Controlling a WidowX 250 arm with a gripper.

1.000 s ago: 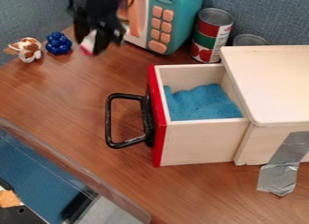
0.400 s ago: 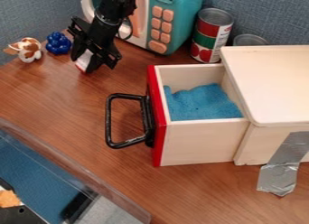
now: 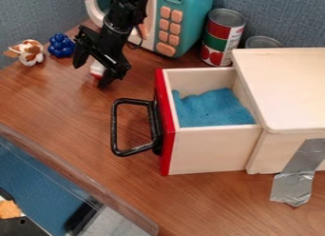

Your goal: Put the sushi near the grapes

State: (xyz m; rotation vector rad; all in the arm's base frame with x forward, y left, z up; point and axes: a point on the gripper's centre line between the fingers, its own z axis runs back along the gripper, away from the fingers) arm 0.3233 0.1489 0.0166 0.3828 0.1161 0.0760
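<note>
Just to the right of the grapes [image 3: 62,45], the black claw [image 3: 90,76] hangs over the brown worktop [image 3: 82,116]. It is let go, with its 2 fingers spread wide apart. The sushi [image 3: 97,69], white with a bit of red, is near the grapes, on their right and a little closer to the front. It shows in the gap between the 2 fingers, partly hidden, and I can't tell if it touches them.

A brown and white toy [image 3: 30,52] is just left of the grapes. Well to their right are a blue-green toy oven [image 3: 195,22], 2 cans [image 3: 223,35] and an open drawer [image 3: 206,152] with blue sand [image 3: 213,109] inside.
</note>
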